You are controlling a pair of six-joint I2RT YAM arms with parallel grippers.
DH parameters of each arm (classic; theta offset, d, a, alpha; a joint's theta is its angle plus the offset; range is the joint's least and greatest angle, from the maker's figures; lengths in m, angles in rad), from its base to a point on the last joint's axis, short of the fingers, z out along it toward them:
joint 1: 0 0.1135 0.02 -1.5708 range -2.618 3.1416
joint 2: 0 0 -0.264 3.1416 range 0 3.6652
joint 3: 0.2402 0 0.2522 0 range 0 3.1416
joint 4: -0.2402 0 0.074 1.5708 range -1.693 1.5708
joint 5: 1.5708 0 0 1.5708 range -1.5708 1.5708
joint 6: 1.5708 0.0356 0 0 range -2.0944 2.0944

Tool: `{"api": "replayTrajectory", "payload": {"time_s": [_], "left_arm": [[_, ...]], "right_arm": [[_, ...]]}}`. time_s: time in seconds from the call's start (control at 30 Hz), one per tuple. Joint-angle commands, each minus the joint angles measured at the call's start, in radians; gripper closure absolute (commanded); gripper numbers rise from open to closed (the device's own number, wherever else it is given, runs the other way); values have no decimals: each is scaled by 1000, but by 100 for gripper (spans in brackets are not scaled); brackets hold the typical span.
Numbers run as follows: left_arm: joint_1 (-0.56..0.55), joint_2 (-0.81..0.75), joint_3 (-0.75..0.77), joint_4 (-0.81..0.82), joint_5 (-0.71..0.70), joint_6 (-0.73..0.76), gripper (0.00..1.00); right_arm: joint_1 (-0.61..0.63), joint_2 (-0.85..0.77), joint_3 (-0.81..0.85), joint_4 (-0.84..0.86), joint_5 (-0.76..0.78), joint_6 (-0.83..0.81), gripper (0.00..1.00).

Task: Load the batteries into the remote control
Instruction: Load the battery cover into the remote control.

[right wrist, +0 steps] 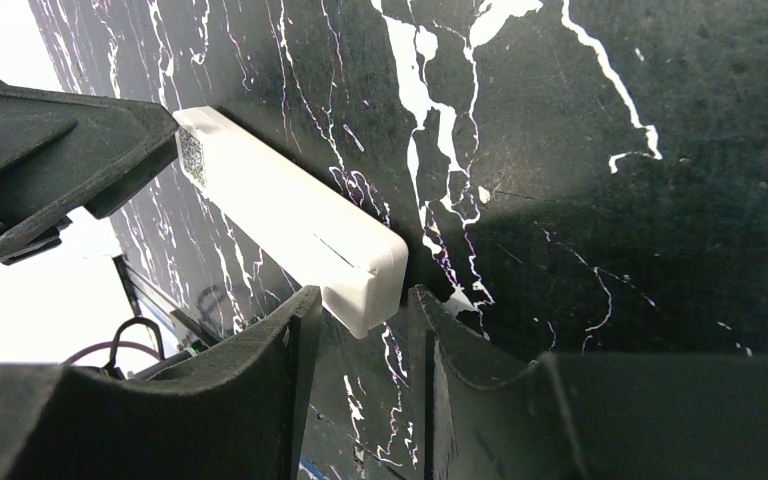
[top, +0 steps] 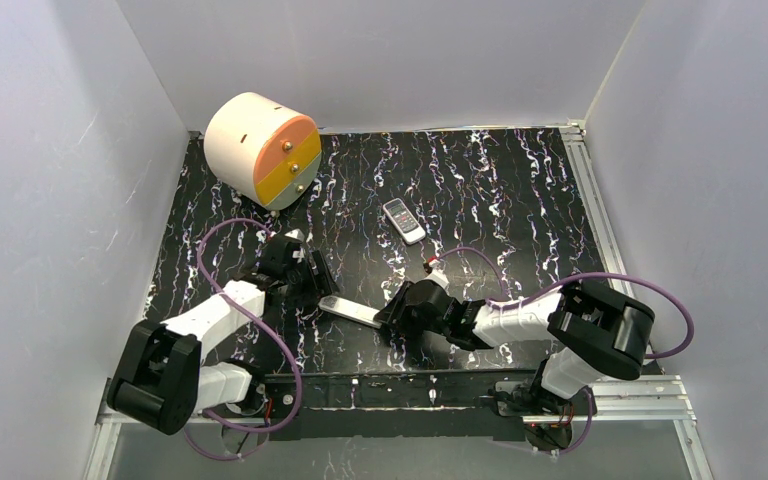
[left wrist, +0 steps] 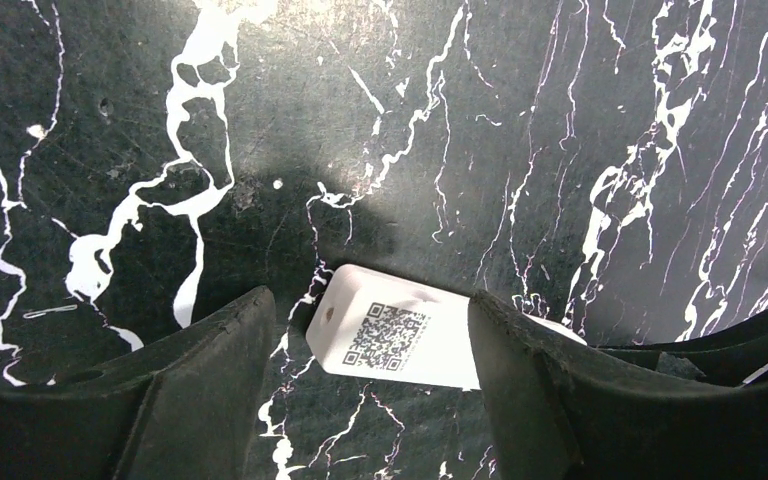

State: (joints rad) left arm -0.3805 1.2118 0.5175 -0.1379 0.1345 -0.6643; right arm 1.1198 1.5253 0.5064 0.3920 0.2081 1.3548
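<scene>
A long white remote (top: 350, 311) lies back side up on the black marbled table (top: 500, 190), between my two grippers. My left gripper (top: 318, 286) is open around its QR-code end (left wrist: 380, 335). That end sits close to the right finger (left wrist: 530, 390) and apart from the left finger (left wrist: 210, 380). My right gripper (top: 388, 318) is open with a narrow gap, and the remote's other end (right wrist: 360, 270) sits right at its fingertips (right wrist: 305, 330). A tiny red speck (top: 430, 262) lies by the right wrist, too small to tell if it is a battery. No other batteries show.
A second, smaller grey remote (top: 403, 220) lies further back at the middle. A round white drum with orange and yellow drawers (top: 260, 150) stands at the back left. White walls enclose the table on three sides.
</scene>
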Motion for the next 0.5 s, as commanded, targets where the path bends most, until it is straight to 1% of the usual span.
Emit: {"api": "replayTrajectory", "payload": {"time_s": [0.0, 0.17, 0.3, 0.47], "left_arm": [[4, 19, -15, -6, 17, 19, 32], [2, -14, -40, -14, 19, 15, 37], [-1, -40, -60, -5, 28, 7, 45], [-7, -29, -57, 0, 49, 6, 47]], "right_arm": [[2, -8, -15, -45, 37, -28, 54], [0, 1, 0, -64, 35, -45, 55], [-4, 3, -9, -68, 37, -48, 62], [-5, -5, -16, -68, 40, -51, 67]]}}
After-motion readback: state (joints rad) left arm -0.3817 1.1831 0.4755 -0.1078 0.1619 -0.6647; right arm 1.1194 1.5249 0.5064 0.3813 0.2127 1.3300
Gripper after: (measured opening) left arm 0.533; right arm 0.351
